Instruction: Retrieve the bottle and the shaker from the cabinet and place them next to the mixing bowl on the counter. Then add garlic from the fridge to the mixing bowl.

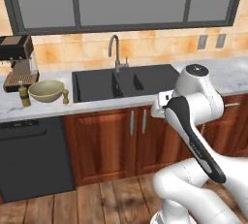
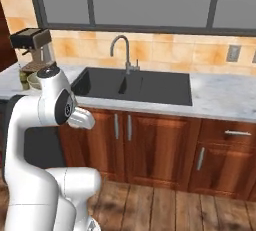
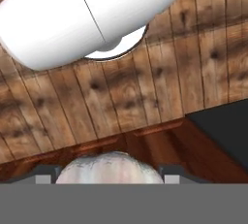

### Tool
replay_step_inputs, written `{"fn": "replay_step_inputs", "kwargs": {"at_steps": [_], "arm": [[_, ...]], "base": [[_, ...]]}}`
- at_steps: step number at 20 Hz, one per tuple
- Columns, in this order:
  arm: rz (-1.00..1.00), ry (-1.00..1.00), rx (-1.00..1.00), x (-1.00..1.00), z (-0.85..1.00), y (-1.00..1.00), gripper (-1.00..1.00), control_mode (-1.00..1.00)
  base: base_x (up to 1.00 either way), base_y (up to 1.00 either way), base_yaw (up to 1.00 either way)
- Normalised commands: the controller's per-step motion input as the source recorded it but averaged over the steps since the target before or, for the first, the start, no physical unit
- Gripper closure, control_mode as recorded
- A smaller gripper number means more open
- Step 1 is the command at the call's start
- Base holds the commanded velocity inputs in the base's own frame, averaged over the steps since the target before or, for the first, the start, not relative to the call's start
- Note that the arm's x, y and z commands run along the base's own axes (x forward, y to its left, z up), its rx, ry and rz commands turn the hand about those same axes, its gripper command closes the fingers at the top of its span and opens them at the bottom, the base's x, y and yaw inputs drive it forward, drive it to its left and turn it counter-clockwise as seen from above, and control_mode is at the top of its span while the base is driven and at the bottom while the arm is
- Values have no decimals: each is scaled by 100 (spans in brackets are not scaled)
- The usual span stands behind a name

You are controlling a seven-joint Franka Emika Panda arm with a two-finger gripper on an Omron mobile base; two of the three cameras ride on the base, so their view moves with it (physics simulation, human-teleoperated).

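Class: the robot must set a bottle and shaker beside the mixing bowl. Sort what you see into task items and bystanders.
Task items: small olive-green bottle; wide olive-yellow mixing bowl; small brown shaker; white marble counter.

Bystanders: dark coffee machine; dark sink; silver tap.

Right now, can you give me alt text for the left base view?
A yellow-green bowl sits on a white marble counter left of a dark sink, with a small green bottle and a small shaker beside it. The white robot arm folds at lower right.
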Motion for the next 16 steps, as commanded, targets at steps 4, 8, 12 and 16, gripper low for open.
{"fn": "replay_step_inputs", "kwargs": {"at_steps": [4,8,12,16], "arm": [[0,0,0,0,0,0,100,100],[0,0,0,0,0,0,100,100],[0,0,0,0,0,0,100,100],[0,0,0,0,0,0,100,100]], "base": [[50,100,-3],[62,100,-4],[62,99,-5],[61,80,-1]]}}
